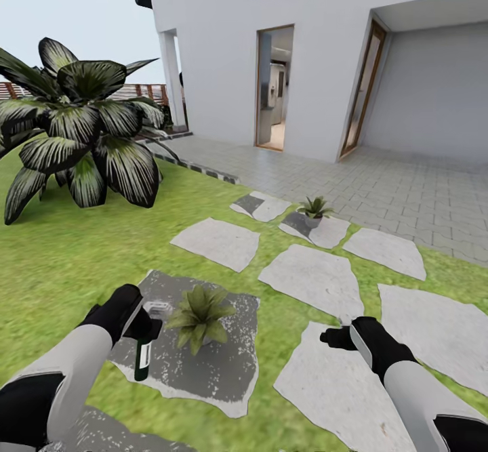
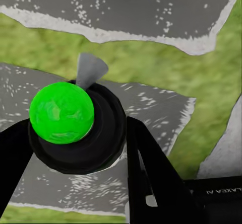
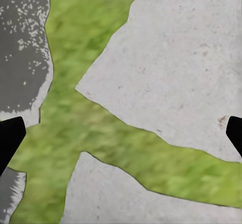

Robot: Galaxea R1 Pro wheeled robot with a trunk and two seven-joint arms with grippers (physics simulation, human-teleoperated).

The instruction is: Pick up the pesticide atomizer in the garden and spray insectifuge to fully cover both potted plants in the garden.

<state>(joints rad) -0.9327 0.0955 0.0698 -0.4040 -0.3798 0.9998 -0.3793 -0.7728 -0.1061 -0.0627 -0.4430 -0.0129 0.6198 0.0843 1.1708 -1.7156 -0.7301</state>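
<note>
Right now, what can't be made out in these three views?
- Head view: dark green spray bottle, its white nozzle partly hidden by the left gripper.
- Head view: far spiky green potted plant, too small for leaf detail.
- Right wrist view: right gripper, all but the fingertips cut off by the picture's edges.

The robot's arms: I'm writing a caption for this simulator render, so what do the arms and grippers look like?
Both arms have smooth, rounded pale grey-white forearm shells with glossy black sections near the elbow. Each ends in a black wrist and a black gripper: the left gripper and the right gripper. The fingers are flat, angular and matte black, with faint pale lettering on the housing beside them. No loose cables are visible.
</note>
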